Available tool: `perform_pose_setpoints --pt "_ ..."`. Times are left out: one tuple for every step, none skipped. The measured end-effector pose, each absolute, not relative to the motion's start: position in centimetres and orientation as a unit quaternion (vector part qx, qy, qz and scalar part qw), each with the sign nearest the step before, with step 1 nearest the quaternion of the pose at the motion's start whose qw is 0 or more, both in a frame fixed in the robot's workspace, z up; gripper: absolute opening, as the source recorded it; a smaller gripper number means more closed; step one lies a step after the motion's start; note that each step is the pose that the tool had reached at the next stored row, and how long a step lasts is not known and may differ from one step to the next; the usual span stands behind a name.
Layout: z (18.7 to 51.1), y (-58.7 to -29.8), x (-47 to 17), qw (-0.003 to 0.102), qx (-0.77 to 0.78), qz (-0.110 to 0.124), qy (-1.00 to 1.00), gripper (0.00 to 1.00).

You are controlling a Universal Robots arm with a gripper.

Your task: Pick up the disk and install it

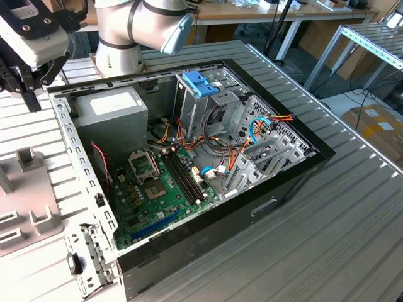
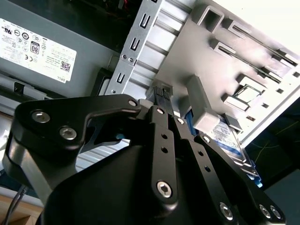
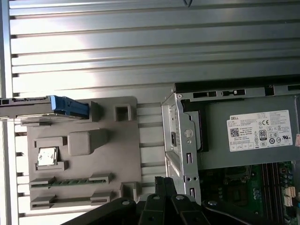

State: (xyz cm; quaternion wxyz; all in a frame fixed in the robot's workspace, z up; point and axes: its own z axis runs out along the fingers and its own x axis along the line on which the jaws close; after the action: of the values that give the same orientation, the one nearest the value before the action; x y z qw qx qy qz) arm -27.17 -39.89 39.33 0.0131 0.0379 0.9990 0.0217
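Beside grey tray (image 3: 117,140) — gripper (image 3: 163,180) clenched, empty — disk (image 3: 28,108) well apart, in tray slot.

Your count: one of each.
You have one disk (image 3: 28,108), one grey tray (image 3: 117,157), one open computer case (image 1: 271,198), one power supply (image 1: 112,112), one motherboard (image 1: 146,196), one blue-topped drive cage (image 1: 200,83).

Arm (image 1: 141,25) points gripper (image 2: 162,92) down, fingers (image 2: 161,140) pressed together.

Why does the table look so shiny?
In the first wrist view, light glares off the metal table in bright bands; in the second wrist view, the table beyond the grey tray washes out white; in the exterior view it glares near white on the left and looks plain grey only on the right.
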Motion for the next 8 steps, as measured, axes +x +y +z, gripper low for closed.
perform_pose_setpoints --pt "39.3 -39.9 -27.3 0.013 0.038 0.022 0.999 0.11" --pt "39.3 -39.9 -27.4 0.013 0.038 0.022 0.999 0.11" --pt "39.3 -39.9 -27.6 0.013 0.038 0.022 0.999 0.11" --pt "39.3 -39.9 -27.7 0.013 0.038 0.022 0.999 0.11" --pt "39.3 -39.9 -27.9 0.013 0.038 0.022 0.999 0.11" --pt "39.3 -39.9 -28.1 0.013 0.038 0.022 0.999 0.11" --pt "39.3 -39.9 -28.2 0.013 0.038 0.022 0.999 0.11" --pt "39.3 -39.9 -28.4 0.013 0.038 0.022 0.999 0.11"
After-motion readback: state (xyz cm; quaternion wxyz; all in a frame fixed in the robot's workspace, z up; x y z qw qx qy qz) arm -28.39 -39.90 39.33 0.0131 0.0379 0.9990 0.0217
